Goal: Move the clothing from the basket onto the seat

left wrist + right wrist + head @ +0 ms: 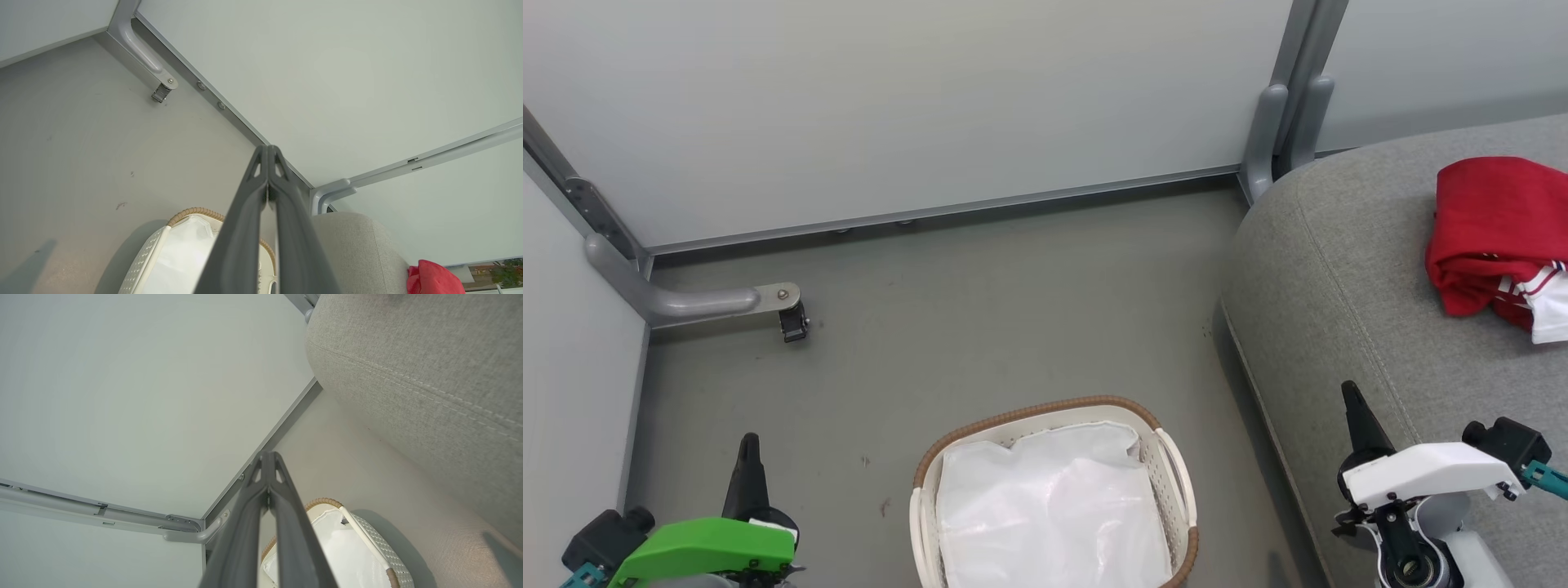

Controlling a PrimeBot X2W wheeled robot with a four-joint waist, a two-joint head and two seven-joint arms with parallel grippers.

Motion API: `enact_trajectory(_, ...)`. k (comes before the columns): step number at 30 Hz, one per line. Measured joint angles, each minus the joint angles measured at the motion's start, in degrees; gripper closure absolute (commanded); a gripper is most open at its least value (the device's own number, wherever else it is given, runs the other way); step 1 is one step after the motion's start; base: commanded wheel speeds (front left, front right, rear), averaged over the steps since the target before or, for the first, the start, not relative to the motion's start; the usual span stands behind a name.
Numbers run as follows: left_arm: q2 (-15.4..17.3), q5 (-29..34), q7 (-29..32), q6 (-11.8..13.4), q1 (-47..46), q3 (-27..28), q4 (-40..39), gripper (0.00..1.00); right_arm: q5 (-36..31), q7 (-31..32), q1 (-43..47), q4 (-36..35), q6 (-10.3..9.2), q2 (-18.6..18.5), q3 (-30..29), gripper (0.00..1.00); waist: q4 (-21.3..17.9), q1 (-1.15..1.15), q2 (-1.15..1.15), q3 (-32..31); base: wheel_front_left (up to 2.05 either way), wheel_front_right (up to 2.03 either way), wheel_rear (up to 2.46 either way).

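Left tool [267, 149] and right tool [267, 455] closed; clothing [1494, 237] on seat [1339, 269].

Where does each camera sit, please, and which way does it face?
Head view: on the head, facing down at basket, seat and red clothing; left gripper and right gripper show below.
Left wrist view: on that wrist, facing along its shut fingers toward the wall.
Right wrist view: likewise, along its own shut fingers.
Shared: both wrist views catch the basket and seat.
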Motion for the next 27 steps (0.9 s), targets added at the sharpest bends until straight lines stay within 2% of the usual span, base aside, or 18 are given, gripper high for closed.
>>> enact_trajectory(27, 0.05, -15.34, 4.30, -0.42, -1.54, 1.16, -1.32, 1.00, 14.65, 4.26, 0.93, -3.08, -0.01, -0.01, -2.44, 1.00, 0.15, 0.00, 0.00, -0.89, 0.00, 0.00, 0.00)
